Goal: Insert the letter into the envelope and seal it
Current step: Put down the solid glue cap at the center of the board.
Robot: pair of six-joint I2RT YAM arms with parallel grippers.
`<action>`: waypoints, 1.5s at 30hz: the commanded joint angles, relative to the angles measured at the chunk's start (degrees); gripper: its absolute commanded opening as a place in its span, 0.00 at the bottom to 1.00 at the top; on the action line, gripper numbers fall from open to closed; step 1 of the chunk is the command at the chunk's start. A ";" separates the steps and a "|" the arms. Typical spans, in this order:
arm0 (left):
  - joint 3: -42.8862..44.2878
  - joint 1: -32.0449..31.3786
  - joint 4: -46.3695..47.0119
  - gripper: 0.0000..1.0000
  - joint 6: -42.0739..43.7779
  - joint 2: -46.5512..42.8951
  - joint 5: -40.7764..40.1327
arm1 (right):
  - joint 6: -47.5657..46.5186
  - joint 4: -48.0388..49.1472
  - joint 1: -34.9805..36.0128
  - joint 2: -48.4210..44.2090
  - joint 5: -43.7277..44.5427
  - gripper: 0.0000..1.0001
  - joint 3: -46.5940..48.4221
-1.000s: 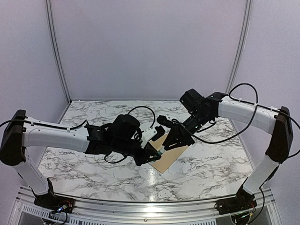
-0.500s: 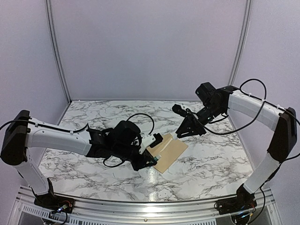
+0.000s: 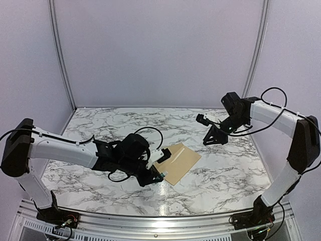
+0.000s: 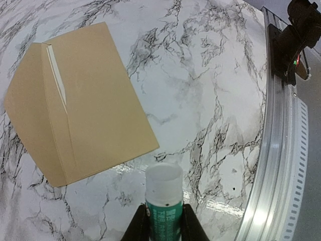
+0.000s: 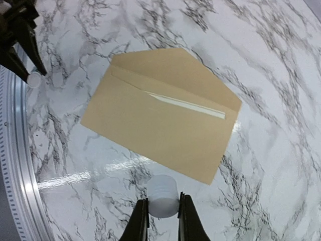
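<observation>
We get bright, soft, even light from overhead. The glossy white-and-grey marble tabletop throws white glare at 6 o'clock of the top view, beside the flat tan-brown kraft paper envelope. Shadows are faint. The wrist views bow the silver metal table rail at 3 and 9 o'clock. Focus is decent.

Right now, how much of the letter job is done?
Not finished. A pale sliver at the envelope mouth suggests the letter is already inside. The left claw holds a glue stick, the right claw its cap. Still left: gluing the open flap and folding it shut.
</observation>
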 commanded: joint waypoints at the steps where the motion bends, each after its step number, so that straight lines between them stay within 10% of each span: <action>1: -0.78 -0.17 1.42 0.00 -0.66 -2.82 -0.76 | 2.50 4.82 -3.58 0.69 8.42 0.03 -3.52; 23: -1.59 -0.17 5.36 0.00 -3.47 -3.22 -0.96 | 6.34 12.74 -7.31 8.03 27.46 0.09 -11.65; 28: -1.83 -0.17 5.64 0.00 -3.69 -3.22 -0.91 | 6.87 12.93 -7.29 9.37 27.87 0.25 -11.53; 33: -1.75 -0.17 5.91 0.00 -3.87 -3.30 -1.02 | 7.66 12.15 -7.29 7.53 27.80 0.46 -10.72; 45: 4.40 0.01 18.38 0.01 -13.16 -5.66 -17.89 | 12.08 6.79 -7.29 -8.46 10.26 0.50 -3.28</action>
